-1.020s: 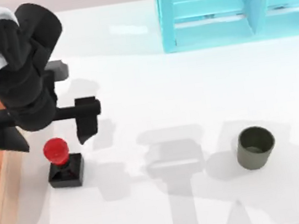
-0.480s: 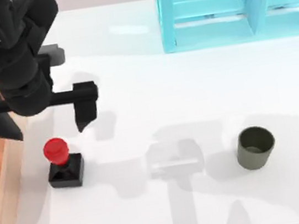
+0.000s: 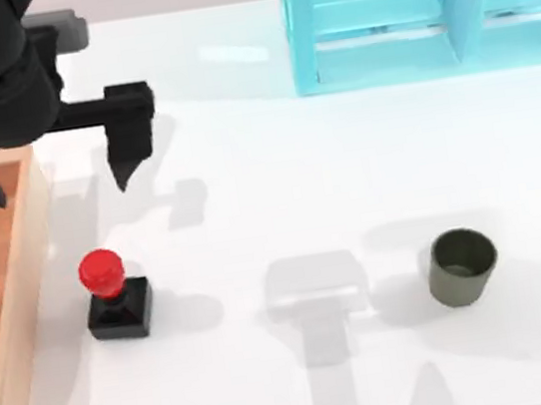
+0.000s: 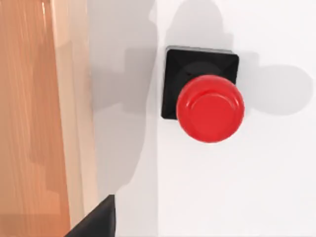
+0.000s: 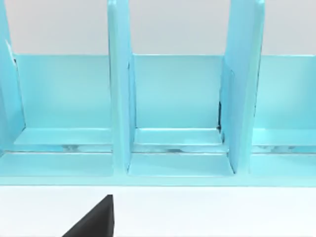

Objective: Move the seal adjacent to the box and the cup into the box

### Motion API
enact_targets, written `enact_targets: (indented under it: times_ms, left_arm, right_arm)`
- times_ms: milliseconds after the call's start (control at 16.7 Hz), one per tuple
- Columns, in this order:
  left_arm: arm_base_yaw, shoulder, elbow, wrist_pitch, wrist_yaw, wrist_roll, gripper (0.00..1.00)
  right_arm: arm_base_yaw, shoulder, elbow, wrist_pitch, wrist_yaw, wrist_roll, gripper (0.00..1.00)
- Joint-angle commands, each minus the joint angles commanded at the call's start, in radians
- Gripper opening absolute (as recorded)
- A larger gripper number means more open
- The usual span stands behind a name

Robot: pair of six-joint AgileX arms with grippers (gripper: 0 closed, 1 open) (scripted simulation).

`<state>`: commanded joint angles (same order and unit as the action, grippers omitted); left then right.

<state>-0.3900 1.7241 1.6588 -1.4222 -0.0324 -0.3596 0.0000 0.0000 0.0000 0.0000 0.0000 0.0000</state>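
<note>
The left arm's black two-finger tool hung above the upper-left part of the white desk, its fingers spread wide apart and holding nothing. One finger pointed down over the bare desk, while the other sat over the far wall of the large light-brown wooden box at the left edge of the desk. The tool was well clear of the things below it.

The seal, a small stamp with a round glossy red knob on a black square block, stood upright on the desk just beside the box's right-hand wall, close to it but not touching. In the left wrist view the stamp's red knob sat over its black base, with a strip of white desk between the base and the wooden wall.

The small dark olive-grey handleless cup stood upright with its mouth up on the right half of the desk, well apart from the seal and the box.

A light-blue shelf-like frame stood at the far side of the desk, and the right wrist view faced its open compartments. I could not tell how the right tool's fingers stood.
</note>
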Motion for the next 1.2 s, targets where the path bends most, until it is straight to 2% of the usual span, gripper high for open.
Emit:
enact_targets:
  times_ms: [300,480,660,1200]
  left_arm:
    - [-0.008,0.015,0.011,-0.001,-0.003,-0.009,1.00]
    - [-0.077,0.107,0.109,-0.022,-0.022,-0.075,1.00]
    - [-0.193,0.273,0.301,-0.058,-0.057,-0.188,1.00]
    - [-0.620,0.853,1.060,-0.168,-0.182,-0.600,1.00]
  right_arm:
    - [0.000,0.000,0.000,0.000,0.000,0.000,1.00]
    - [0.000,0.000,0.000,0.000,0.000,0.000,1.00]
    - [0.000,0.000,0.000,0.000,0.000,0.000,1.00]
    - [0.000,0.000,0.000,0.000,0.000,0.000,1.00]
